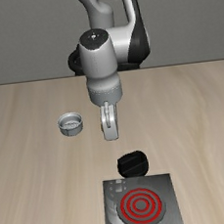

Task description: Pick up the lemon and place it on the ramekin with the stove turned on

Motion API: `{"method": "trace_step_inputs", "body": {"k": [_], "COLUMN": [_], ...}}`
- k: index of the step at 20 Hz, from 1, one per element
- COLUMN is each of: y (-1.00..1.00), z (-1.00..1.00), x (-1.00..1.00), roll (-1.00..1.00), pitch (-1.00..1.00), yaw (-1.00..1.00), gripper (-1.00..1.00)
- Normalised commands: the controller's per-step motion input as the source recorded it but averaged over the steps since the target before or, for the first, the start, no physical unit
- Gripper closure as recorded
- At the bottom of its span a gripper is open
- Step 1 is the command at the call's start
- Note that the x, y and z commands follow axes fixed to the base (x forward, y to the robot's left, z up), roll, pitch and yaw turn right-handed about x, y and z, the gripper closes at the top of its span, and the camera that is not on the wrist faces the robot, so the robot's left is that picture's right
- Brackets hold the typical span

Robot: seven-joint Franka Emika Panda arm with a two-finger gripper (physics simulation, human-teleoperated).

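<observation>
Hovering grey gripper (110, 132), claw state unreadable, near small grey round ramekin (71, 123); approach step; next likely descend onto black lumpy object (133, 163).

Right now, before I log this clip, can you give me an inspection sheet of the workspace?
Surface: wooden table, light planks.
Job's things: ramekin upright on the table, to the exterior view's left of the gripper; stove low in the exterior view, rings glowing red.
Clutter: dark rounded lump at the stove's upper edge; cannot tell what it is.
Grippers: gripper pointing down, apart from both ramekin and stove.
Cables: nothing seen.
Surroundings: plain grey wall behind the table.
</observation>
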Motion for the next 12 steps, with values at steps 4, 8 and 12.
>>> {"method": "trace_step_inputs", "body": {"k": [4,8,12], "y": [0.00,0.00,-0.75], "z": [0.00,0.00,0.00], "x": [-1.00,-1.00,-0.25], "roll": [0.00,0.00,0.00], "pitch": [0.00,0.00,0.00], "yaw": [0.00,0.00,0.00], "gripper": [1.00,1.00,1.00]}}
